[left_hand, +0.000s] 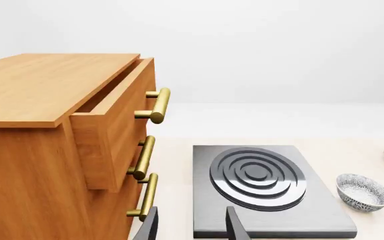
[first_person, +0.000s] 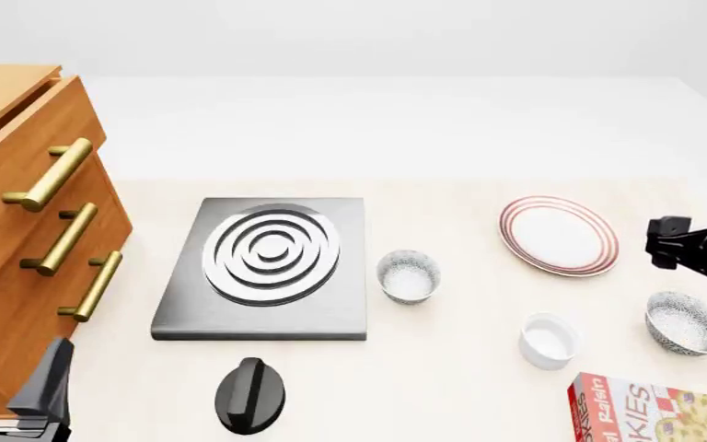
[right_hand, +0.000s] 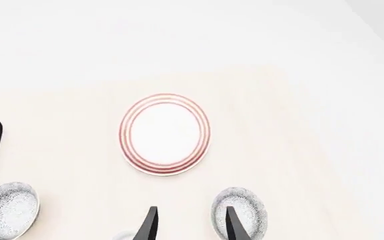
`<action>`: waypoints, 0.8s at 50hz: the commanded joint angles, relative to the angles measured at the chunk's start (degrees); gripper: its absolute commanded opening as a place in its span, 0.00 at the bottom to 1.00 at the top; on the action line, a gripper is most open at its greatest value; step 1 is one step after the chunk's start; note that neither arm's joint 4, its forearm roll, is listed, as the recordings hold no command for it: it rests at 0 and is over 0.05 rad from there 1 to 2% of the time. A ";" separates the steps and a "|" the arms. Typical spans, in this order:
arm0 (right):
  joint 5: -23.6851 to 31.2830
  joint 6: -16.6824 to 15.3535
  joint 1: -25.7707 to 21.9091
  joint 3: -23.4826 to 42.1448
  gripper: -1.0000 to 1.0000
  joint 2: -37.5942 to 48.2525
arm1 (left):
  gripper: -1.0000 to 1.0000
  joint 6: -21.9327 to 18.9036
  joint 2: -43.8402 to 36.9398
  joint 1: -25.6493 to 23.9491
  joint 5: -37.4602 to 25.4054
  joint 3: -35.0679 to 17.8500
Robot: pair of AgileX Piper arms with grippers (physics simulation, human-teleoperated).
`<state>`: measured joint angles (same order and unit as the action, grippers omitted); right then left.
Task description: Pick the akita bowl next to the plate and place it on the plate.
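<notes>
The plate (first_person: 559, 236), white with red-pink rings, lies right of centre and also appears in the right wrist view (right_hand: 164, 134). The akita bowl (first_person: 685, 322) next to it stands upright near the right edge, toward me from the plate. In the right wrist view this bowl (right_hand: 255, 215) sits partly behind one finger of my right gripper (right_hand: 192, 226), which hangs open and empty above the table. My right arm (first_person: 698, 250) hovers between plate and bowl. My left gripper (first_person: 10, 370) (left_hand: 192, 227) stands open and empty at the near left, by the cabinet.
A look-alike bowl (first_person: 408, 276) (left_hand: 363, 192) (right_hand: 6, 207) stands just right of the stove burner (first_person: 268, 267). A white ramekin (first_person: 548, 341), a cookie box (first_person: 654, 412) and a black knob (first_person: 251, 394) lie near the front. The wooden cabinet (first_person: 16, 230), top drawer ajar, fills the left.
</notes>
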<state>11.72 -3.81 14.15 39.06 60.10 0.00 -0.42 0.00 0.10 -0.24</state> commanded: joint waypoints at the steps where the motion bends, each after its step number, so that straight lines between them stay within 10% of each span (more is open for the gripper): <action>1: -3.36 -0.34 1.71 -0.85 1.00 3.19 | 1.00 0.00 0.00 0.00 0.00 0.00; 40: -16.59 0.50 3.46 -4.90 1.00 17.16 | 1.00 0.00 0.00 0.00 0.00 0.00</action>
<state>-1.69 -3.43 17.35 34.71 73.46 0.00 -0.42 0.00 0.10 -0.24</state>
